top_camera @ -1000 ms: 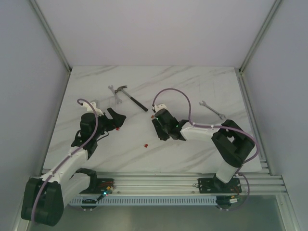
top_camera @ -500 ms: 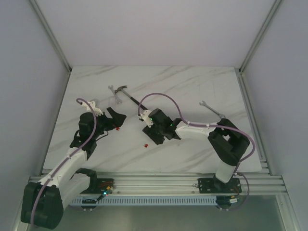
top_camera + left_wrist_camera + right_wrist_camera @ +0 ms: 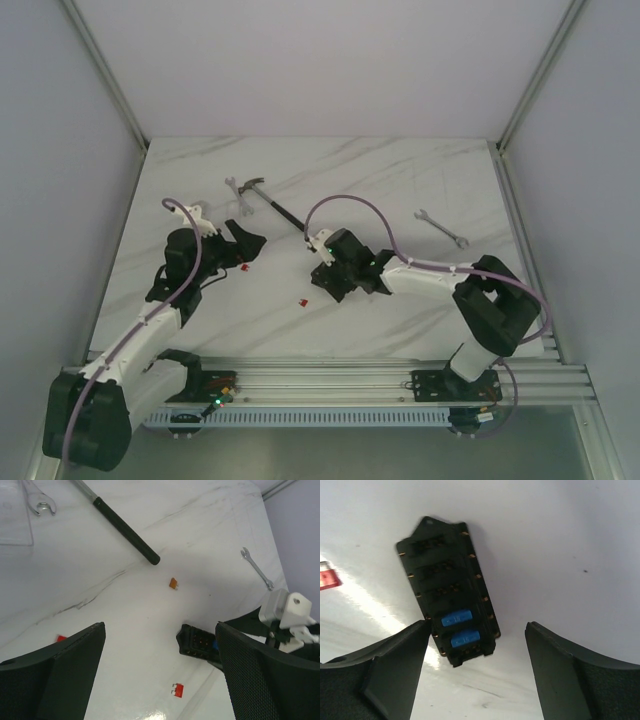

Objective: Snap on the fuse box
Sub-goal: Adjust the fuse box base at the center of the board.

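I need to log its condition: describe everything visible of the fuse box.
The fuse box is a black plastic rectangular block lying flat on the white table. Two slots at one end hold blue fuses; the rest look empty. Brass-coloured tabs line its long edges. It sits between the right gripper's open fingers, not clamped.
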You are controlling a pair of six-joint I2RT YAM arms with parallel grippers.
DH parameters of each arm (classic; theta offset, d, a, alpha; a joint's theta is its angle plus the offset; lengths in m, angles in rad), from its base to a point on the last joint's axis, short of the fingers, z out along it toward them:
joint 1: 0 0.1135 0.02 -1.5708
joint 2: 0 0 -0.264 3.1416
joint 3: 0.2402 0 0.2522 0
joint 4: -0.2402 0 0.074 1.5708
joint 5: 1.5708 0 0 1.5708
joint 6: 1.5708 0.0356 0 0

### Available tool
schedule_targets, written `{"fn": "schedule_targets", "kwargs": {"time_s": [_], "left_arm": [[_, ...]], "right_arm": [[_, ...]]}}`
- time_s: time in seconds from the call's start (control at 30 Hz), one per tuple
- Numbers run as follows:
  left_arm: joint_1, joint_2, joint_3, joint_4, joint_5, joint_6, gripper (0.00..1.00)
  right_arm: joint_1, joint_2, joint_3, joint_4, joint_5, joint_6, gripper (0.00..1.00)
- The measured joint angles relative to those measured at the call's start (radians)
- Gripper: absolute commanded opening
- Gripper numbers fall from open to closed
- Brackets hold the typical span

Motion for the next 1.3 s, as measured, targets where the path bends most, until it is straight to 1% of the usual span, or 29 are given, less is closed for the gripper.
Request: {"fn": "schedule_targets", "kwargs": {"time_s": [0.23, 0.4, 0.57, 0.63, 0.67, 0.7, 0.8, 0.97, 1.17, 1.3], "left_arm": [[-0.033, 0.026, 0.017, -0.002, 0.014, 0.000, 1.00], [-0.089, 0.073, 0.036, -0.005, 0.018, 0.000, 1.00], [-0.157, 0.121, 0.053, -0.005, 0.016, -0.002, 1.00], [-0.188, 0.147, 0.058, -0.005, 0.010, -0.006, 1.00], [-0.202, 0.160, 0.060, -0.005, 0.009, -0.010, 1.00], [-0.217, 0.173, 0.060, -0.005, 0.005, -0.013, 1.00], [-0.254, 0.206, 0.061, -0.005, -0.010, -0.026, 1.00], [-0.289, 0.229, 0.061, -0.005, -0.032, -0.046, 1.00], [-0.304, 0.245, 0.061, -0.005, -0.046, -0.063, 1.00], [-0.307, 0.254, 0.061, -0.004, -0.050, -0.066, 1.00]], "right_arm": [[-0.079, -0.008, -0.011, -0.003, 0.067, 0.030, 0.84], [-0.115, -0.032, -0.026, -0.001, 0.056, 0.077, 0.84], [-0.145, -0.142, -0.053, 0.002, 0.011, 0.163, 0.76], [-0.180, -0.170, -0.053, 0.016, -0.014, 0.212, 0.70], [-0.201, -0.176, -0.053, 0.026, -0.029, 0.238, 0.69], [-0.219, -0.179, -0.054, 0.036, -0.043, 0.263, 0.64], [-0.256, -0.176, -0.064, 0.068, -0.081, 0.335, 0.57], [-0.274, -0.141, -0.076, 0.131, -0.146, 0.417, 0.51], [-0.278, -0.056, -0.076, 0.180, -0.201, 0.461, 0.46], [-0.280, -0.041, -0.076, 0.207, -0.241, 0.472, 0.42]]}}
